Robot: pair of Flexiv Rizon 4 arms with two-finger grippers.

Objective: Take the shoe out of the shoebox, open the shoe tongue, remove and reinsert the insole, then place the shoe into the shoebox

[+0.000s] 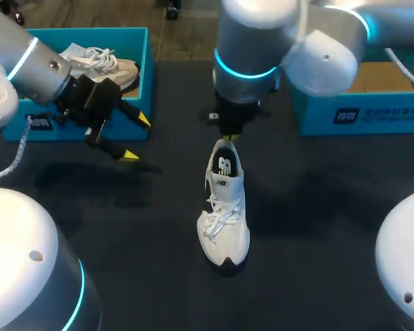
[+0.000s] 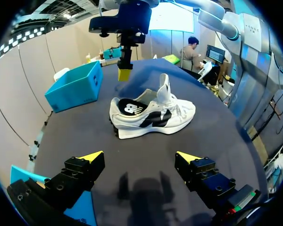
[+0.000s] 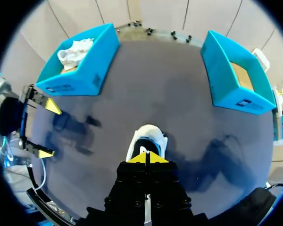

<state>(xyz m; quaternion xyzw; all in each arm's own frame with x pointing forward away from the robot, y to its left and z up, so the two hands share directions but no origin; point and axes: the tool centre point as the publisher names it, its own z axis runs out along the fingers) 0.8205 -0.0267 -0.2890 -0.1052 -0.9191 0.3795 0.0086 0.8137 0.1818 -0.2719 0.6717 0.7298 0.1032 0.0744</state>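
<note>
Closest in, the left gripper (image 2: 140, 157) hangs over the dark table (image 2: 146, 141) with its two yellow-tipped fingers spread wide and nothing between them. Straight ahead of it, well apart, the white shoe (image 2: 153, 113) stands on its sole, side-on to those fingers. The tongue (image 2: 164, 89) is pulled up and the dark insole (image 2: 132, 106) shows in the opening. A blue box (image 1: 141, 62) sits just behind this gripper, with a second white shoe (image 1: 100, 62) lying inside it.

The right gripper (image 1: 228, 140) points down over the heel end of the shoe on the table. Its yellow tips are pressed together. From the left wrist view there seems to be a little gap between them and the heel, so as far as I can tell it has hold of nothing. The toe points away from this gripper, towards the robot's side of the table. The other blue box (image 1: 359, 114) stands off to the outer side of the right arm, its brown inside showing, well apart from the shoe.
</note>
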